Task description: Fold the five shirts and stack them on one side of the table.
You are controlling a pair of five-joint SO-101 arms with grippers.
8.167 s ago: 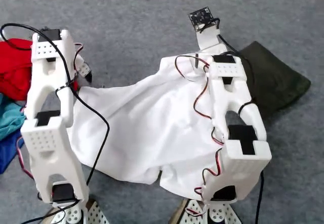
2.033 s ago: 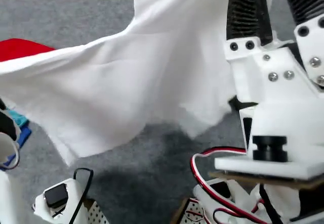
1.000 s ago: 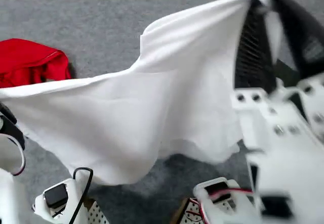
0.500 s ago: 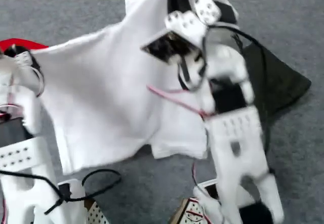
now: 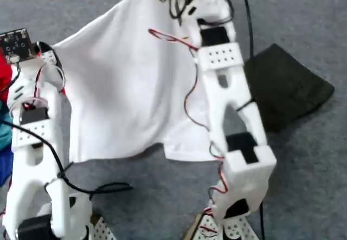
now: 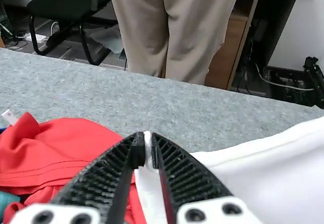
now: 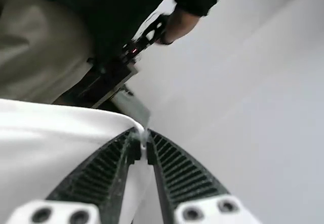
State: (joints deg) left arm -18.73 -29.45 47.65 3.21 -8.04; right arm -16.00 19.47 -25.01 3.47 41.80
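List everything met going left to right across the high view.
Rumpled red shirt → white plastic left arm → spread-out white shirt → white plastic right arm → folded dark shirt.

Left arm (image 5: 32,142) at 8 o'clock and right arm (image 5: 219,56) at 5 o'clock of the high view: blocky white plastic links with rows of small holes, black servo bodies (image 5: 244,142) between. Thin red and black cables (image 5: 187,96) looped alongside; dark circuit board (image 5: 14,38) at the left wrist. Left end effector (image 6: 145,145), right end effector (image 7: 143,140): black ribbed fingers (image 6: 174,171), white bases, dark screws (image 6: 195,215).
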